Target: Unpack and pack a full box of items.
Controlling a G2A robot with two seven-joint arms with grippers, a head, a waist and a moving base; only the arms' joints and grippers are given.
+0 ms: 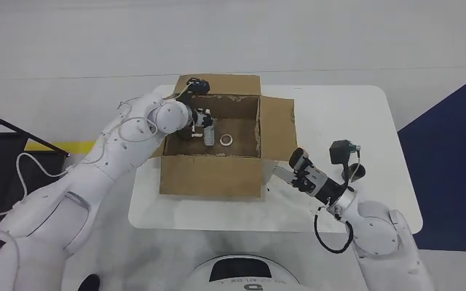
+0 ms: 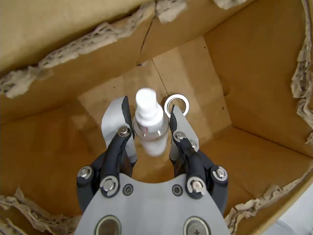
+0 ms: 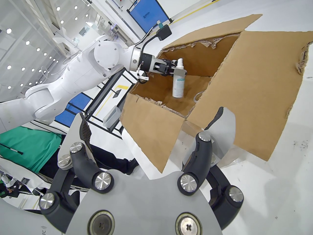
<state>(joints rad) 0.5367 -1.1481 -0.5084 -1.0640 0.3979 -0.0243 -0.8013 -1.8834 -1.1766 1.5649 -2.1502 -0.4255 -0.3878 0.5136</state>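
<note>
An open cardboard box (image 1: 211, 177) (image 3: 254, 81) stands on the white table (image 1: 342, 116). Inside it my left gripper (image 1: 202, 125) (image 2: 148, 110) (image 3: 174, 68) is opening around an upright white spray bottle (image 1: 208, 131) (image 2: 149, 121) (image 3: 178, 80), near its neck, above the box floor. A white tape ring (image 1: 226, 140) (image 2: 176, 104) (image 3: 198, 97) lies flat on the box floor beside the bottle. My right gripper (image 1: 282, 174) (image 3: 154, 121) is open at the box's near right corner, outside it, with one finger beside the right flap (image 1: 277, 129).
The box flaps are folded outward with torn edges (image 2: 78, 47). Bare table surface lies to the right of the box (image 1: 349, 138). A dark frame (image 1: 22, 142) stands off the table's left side.
</note>
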